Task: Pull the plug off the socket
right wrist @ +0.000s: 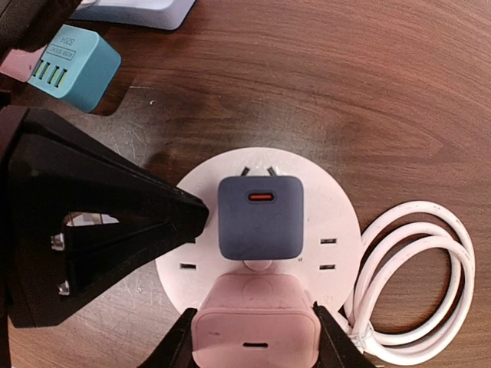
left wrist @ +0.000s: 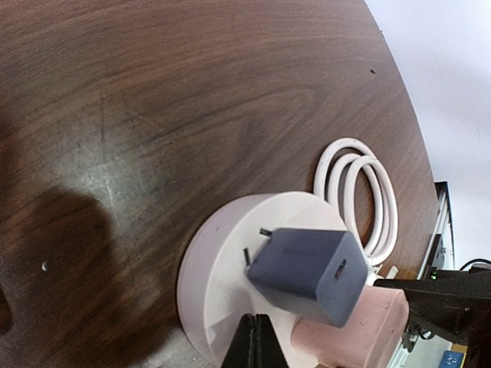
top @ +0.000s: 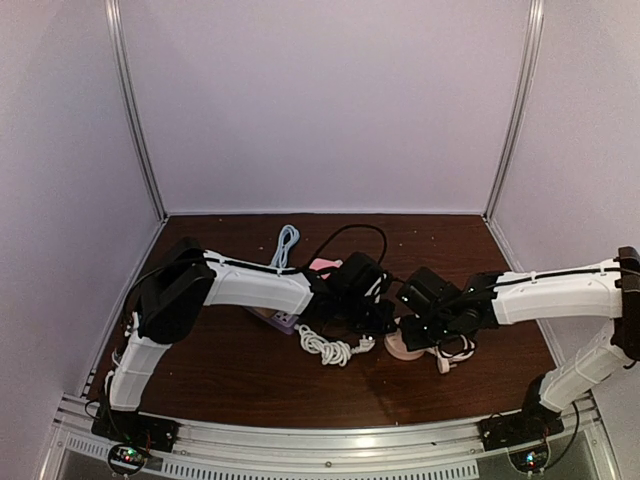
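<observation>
Pink plug on white socket, pinched in right gripper, grey plug beside; left gripper fingers pressed together at socket rim

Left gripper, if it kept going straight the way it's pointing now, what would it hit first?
Most likely the grey charger, sitting tilted on the round white socket with its prongs plugged in. The left gripper points at its side, just short of it, though depth is unclear.
</observation>
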Controlling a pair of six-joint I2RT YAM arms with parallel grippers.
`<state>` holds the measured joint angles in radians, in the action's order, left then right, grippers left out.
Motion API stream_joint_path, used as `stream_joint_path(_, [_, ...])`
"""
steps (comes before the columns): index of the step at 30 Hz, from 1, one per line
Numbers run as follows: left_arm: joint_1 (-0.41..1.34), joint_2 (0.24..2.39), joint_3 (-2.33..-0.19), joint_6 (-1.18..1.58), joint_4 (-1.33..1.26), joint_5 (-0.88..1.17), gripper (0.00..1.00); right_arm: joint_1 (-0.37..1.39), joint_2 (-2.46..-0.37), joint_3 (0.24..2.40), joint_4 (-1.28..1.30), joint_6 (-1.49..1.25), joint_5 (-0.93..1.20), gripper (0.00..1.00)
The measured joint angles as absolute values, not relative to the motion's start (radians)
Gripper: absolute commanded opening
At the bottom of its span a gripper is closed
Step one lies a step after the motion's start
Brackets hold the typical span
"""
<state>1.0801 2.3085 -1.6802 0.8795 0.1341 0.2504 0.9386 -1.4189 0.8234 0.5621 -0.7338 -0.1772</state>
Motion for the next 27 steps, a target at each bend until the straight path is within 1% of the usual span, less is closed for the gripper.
stream_joint_path(9, [1.076, 2.308, -1.679, 0.881, 0.138, 0.271, 0.0, 0.953, -1.497, 0.892, 0.564, -0.753, -0.209, 0.18])
stream_joint_path(20, [1.061, 2.31, -1.675, 0.862, 0.156, 0.28, 0.0, 0.963, -1.499, 0.895, 0.551, -0.743, -0.224, 0.15])
stream_joint_path(27, [1.06, 2.308, -1.673, 0.821, 0.162, 0.28, 0.0, 0.994, -1.498, 0.895, 0.551, -0.728, -0.276, 0.14])
